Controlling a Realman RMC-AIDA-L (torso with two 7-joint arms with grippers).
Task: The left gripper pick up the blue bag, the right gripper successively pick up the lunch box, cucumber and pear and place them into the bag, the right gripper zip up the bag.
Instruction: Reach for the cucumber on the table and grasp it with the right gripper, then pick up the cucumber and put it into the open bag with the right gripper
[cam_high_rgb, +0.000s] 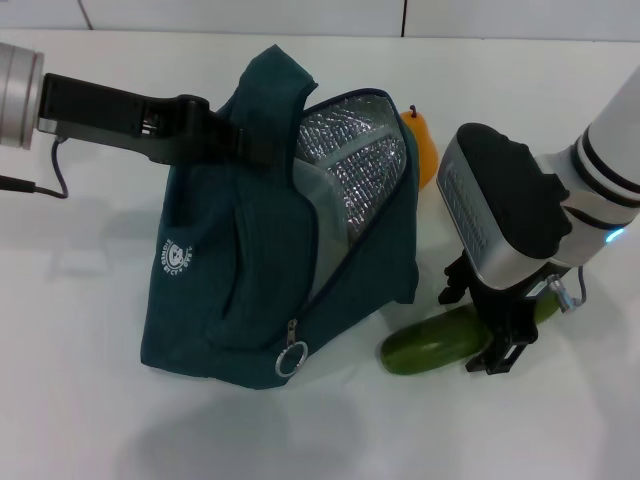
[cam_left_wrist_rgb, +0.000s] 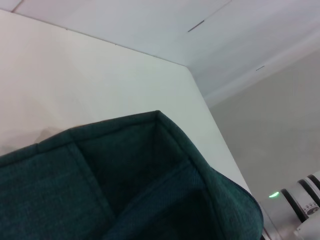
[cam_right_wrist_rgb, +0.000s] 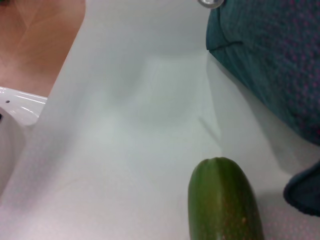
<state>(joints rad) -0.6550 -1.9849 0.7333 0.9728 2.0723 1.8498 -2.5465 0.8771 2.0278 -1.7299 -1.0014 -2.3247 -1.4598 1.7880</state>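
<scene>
The blue bag (cam_high_rgb: 260, 270) stands on the white table with its mouth unzipped and its silver foil lining showing. My left gripper (cam_high_rgb: 250, 135) reaches in from the left and is shut on the bag's top flap, holding it up. A pale clear edge of the lunch box (cam_high_rgb: 322, 215) shows inside the opening. To the right of the bag, the cucumber (cam_high_rgb: 435, 342) lies on the table. My right gripper (cam_high_rgb: 490, 325) is down over its middle, open, with a finger on each side. The pear (cam_high_rgb: 422, 145) stands behind the bag. In the right wrist view, the cucumber's end (cam_right_wrist_rgb: 222, 200) lies beside the bag (cam_right_wrist_rgb: 270, 55).
The zipper's ring pull (cam_high_rgb: 291, 358) hangs at the bag's lower front. The left wrist view shows the bag's fabric (cam_left_wrist_rgb: 125, 185), with the right arm (cam_left_wrist_rgb: 295, 205) beyond it. The table's edge, a white fixture (cam_right_wrist_rgb: 15, 107) and wooden floor appear in the right wrist view.
</scene>
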